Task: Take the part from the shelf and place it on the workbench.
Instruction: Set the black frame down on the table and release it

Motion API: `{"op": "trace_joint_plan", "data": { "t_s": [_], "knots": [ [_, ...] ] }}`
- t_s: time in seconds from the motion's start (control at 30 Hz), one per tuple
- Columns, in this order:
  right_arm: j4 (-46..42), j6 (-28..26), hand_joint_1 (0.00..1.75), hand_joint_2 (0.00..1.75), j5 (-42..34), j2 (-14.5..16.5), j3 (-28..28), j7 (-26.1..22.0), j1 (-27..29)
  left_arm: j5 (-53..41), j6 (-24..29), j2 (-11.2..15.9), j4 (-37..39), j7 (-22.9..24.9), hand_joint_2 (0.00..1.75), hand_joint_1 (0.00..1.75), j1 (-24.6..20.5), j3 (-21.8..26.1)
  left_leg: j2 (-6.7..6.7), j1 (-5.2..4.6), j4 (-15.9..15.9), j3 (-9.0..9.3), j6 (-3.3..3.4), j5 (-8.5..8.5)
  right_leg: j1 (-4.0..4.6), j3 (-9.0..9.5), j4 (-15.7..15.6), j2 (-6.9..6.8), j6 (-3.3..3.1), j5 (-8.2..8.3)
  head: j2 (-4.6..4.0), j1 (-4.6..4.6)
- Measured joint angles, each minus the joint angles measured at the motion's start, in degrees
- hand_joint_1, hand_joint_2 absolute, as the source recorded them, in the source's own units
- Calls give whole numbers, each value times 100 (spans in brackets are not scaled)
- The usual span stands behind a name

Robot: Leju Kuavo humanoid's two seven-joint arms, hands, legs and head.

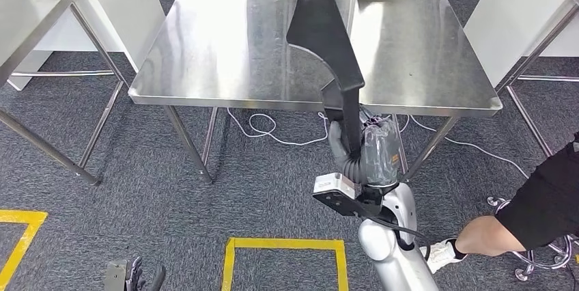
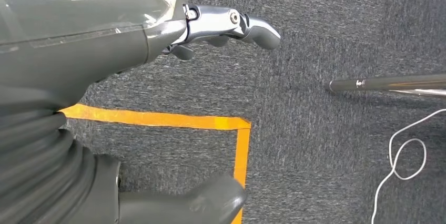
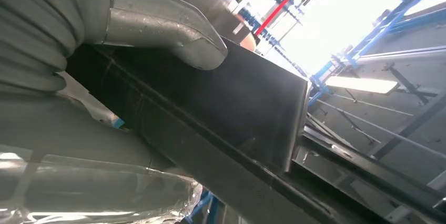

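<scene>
The steel workbench (image 1: 225, 45) occupies the far centre of the head view, standing on grey carpet (image 1: 150, 188); a second steel table (image 1: 27, 11) stands to its far left, and white panels flank it on both sides. The part (image 1: 324, 31), a long black piece with a curved cut-out along one edge, stands roughly upright in front of the workbench's near edge, its upper length overlapping the bench top in the head view; whether it touches the bench cannot be told. The right hand (image 1: 355, 147) grips the part at its lower end, with the thumb (image 3: 173, 34) pressed against the dark flat face in the right wrist view. The left hand (image 2: 131, 50) hangs low above the carpet, fingers apart and holding nothing. Yellow floor tape (image 1: 283, 244) marks a rectangle on the near carpet. A person's leg (image 1: 491, 233) enters at near right. A white cable (image 1: 273, 130) lies looped under the workbench.
</scene>
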Motion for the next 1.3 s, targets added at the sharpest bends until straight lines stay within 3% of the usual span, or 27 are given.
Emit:
{"op": "trace_joint_plan", "data": {
  "t_s": [0.03, 0.1, 0.17, 0.27, 0.33, 0.43, 0.5, 0.53, 0.6, 0.63, 0.7, 0.77, 0.83, 0.87, 0.93, 1.0, 1.03, 1.07, 1.13, 1.2, 1.3],
  "knots": [
    [23, -18, 175, 175, 63, -9, 22, 35, -33, 0, 2, -2, 0, 1, 175, 0, 0, -1, 2, 21, -185, -20, -14, 157, -7, 57, 1, 9, 19, -47, 0, 0],
    [67, -35, 175, 175, 130, -25, 56, 79, -107, 0, 5, -3, 1, 5, 175, 0, -2, -1, 6, 41, -840, 106, -12, 728, -18, 185, 2, 17, 70, -151, 0, 2],
    [108, -47, 175, 175, 149, -43, 87, 104, -196, 0, 8, -3, 6, 17, 175, 0, -10, -1, 11, 10, -1270, 185, 45, 1007, -13, 256, -7, 23, 135, -224, 0, 5],
    [150, -77, 175, 175, 153, -77, 130, 123, -271, 10, 16, -3, 8, 25, 175, 0, -26, -3, 2, -41, -1392, 260, 225, 1042, 14, 279, 64, 24, 265, -226, 0, -3],
    [165, -94, 175, 175, 152, -96, 146, 127, -300, 15, 19, -6, 8, 23, 175, 0, -47, -8, -4, -27, -1464, 410, 302, 1046, 14, 156, 347, 13, 300, -251, 0, 2],
    [196, -102, 175, 175, 152, -124, 164, 131, -343, 16, 19, -7, 8, 21, 175, 0, -75, -25, -13, -25, -1493, 517, 354, 983, -22, -489, 1294, 6, 325, -501, 0, 11],
    [228, -102, 175, 175, 152, -152, 172, 131, -338, 16, 19, -8, 8, 22, 175, 0, -72, -32, -25, -29, -1492, 575, 350, 909, -47, -845, 1590, 6, 366, -642, 0, 13],
    [242, -102, 175, 175, 152, -164, 176, 131, -336, 16, 19, -8, 8, 23, 175, 0, -69, -33, -33, -30, -1491, 623, 339, 865, -62, -879, 1457, 5, 406, -577, 0, 15],
    [258, -102, 175, 175, 152, -180, 187, 132, -337, 16, 19, -9, 9, 23, 175, 0, -68, -36, -43, -31, -1492, 739, 299, 759, -99, -706, 737, -15, 517, -131, 0, 21],
    [268, -103, 175, 175, 150, -185, 194, 135, -339, 16, 20, -9, 9, 25, 175, 0, -69, -36, -43, -39, -1486, 799, 267, 697, -102, -610, 374, -38, 529, 91, 0, 24],
    [298, -105, 175, 175, 144, -189, 208, 150, -348, 20, 23, -6, 9, 29, 175, 0, -78, -36, -34, -55, -1494, 854, 194, 592, -85, -472, 5, -75, 438, 320, 0, 20],
    [325, -111, 175, 175, 132, -184, 217, 175, -375, 25, 27, -2, 8, 32, 175, 0, -88, -36, -19, -35, -1472, 888, 138, 538, -77, -392, -23, -67, 293, 294, 0, 11],
    [338, -117, 175, 175, 122, -174, 222, 197, -419, 24, 28, -9, 8, 29, 175, 0, -92, -37, -6, 7, -1208, 805, 102, 517, -86, -287, -44, -48, 183, 239, 0, 6],
    [345, -120, 175, 175, 120, -167, 229, 204, -440, 24, 27, -14, 8, 27, 175, 0, -93, -39, -1, 19, -921, 645, 81, 472, -86, -221, -52, -43, 127, 201, 0, 4],
    [371, -124, 175, 175, 119, -154, 255, 213, -460, 24, 26, -15, 8, 24, 175, 0, -81, -43, 1, 25, -145, 134, 34, 252, -72, -115, -58, -40, 59, 108, 0, 3],
    [406, -126, 175, 175, 119, -146, 277, 221, -454, 27, 28, -7, 8, 23, 175, 0, -58, -43, 1, 24, 295, -312, 8, 62, -59, 2, -58, -22, 49, 4, 0, 3],
    [425, -127, 175, 175, 119, -145, 279, 225, -454, 29, 29, -3, 8, 23, 175, 0, -52, -42, 1, 22, 223, -392, 17, 121, -55, 74, -58, -12, 53, -52, 0, 2],
    [443, -127, 175, 175, 117, -145, 281, 229, -460, 31, 30, 1, 8, 23, 175, 0, -48, -43, 1, 18, -20, -391, 39, 308, -51, 160, -58, -4, 61, -116, 0, 3],
    [481, -128, 175, 175, 113, -145, 290, 238, -497, 34, 30, 16, 9, 23, 175, 0, -45, -43, 3, -23, -796, -233, 122, 918, -36, 307, -58, 6, 90, -240, 0, 3],
    [526, -139, 175, 175, 105, -143, 304, 264, -536, 35, 30, 42, 10, 26, 175, 0, -41, -41, -28, -76, -1297, -113, 211, 1270, -4, 384, -68, 28, 150, -345, 0, 1],
    [566, -163, 175, 175, 108, -140, 314, 329, -572, 35, 30, 57, 9, 26, 175, 0, -44, -39, -56, -84, -1439, 18, 297, 1306, 45, 425, 21, 39, 237, -405, 0, 7]
  ]
}}
